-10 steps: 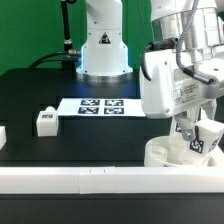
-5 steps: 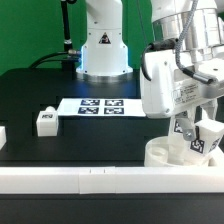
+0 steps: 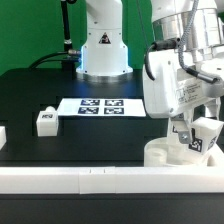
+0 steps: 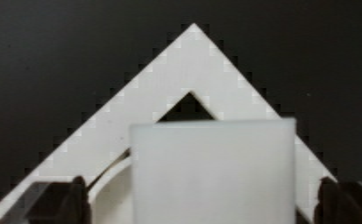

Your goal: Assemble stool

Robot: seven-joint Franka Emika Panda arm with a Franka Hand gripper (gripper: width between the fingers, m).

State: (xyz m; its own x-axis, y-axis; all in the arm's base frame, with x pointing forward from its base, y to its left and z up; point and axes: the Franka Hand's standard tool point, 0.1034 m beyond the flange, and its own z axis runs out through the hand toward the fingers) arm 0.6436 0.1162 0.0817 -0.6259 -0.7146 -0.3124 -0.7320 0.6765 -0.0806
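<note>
Leg-fitting step: two legs [image 3: 203,141] upright in the seat [image 3: 160,153], lower right of the exterior view. Hand [image 4: 199,200] apart, flanking one leg without gripping. Next: rise straight clear without tipping it, then reach for the loose leg [image 3: 45,121] mid-left on the worktop [image 3: 120,135].

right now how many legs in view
3: one leg on the table, two on the seat at the gripper. A white piece cut off at the exterior view's left may be a fourth.
</note>
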